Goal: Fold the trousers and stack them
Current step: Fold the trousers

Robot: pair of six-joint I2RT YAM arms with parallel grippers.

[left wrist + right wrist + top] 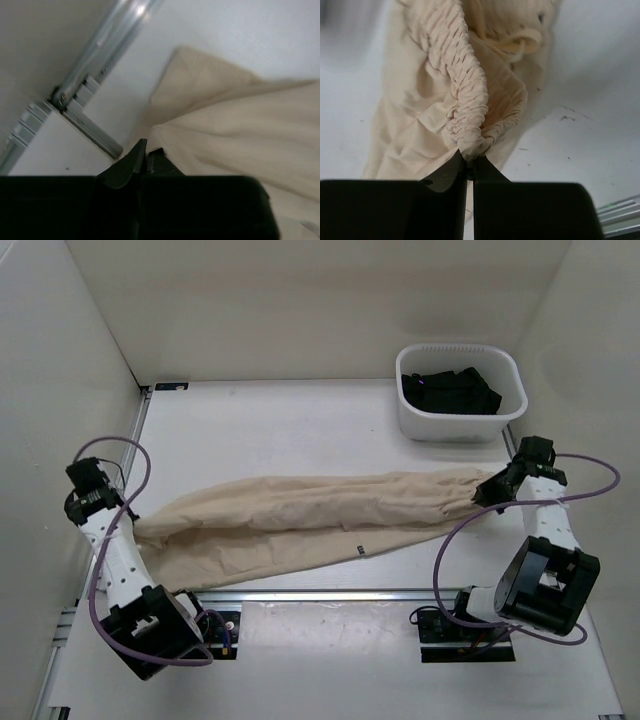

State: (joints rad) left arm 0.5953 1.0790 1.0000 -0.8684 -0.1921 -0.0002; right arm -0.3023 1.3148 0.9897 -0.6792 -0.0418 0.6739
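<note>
The beige trousers lie stretched lengthwise across the table, legs to the left, elastic waistband to the right. My left gripper is shut on the leg end of the trousers at the left; its jaws stand pressed together with cloth at the tips. My right gripper is shut on the gathered waistband at the right, its tips pinching the ruched edge. The cloth is pulled fairly taut between the two grippers.
A white plastic basket with a black garment stands at the back right. White walls close in the left, back and right. A metal rail runs along the table's near edge, also in the left wrist view.
</note>
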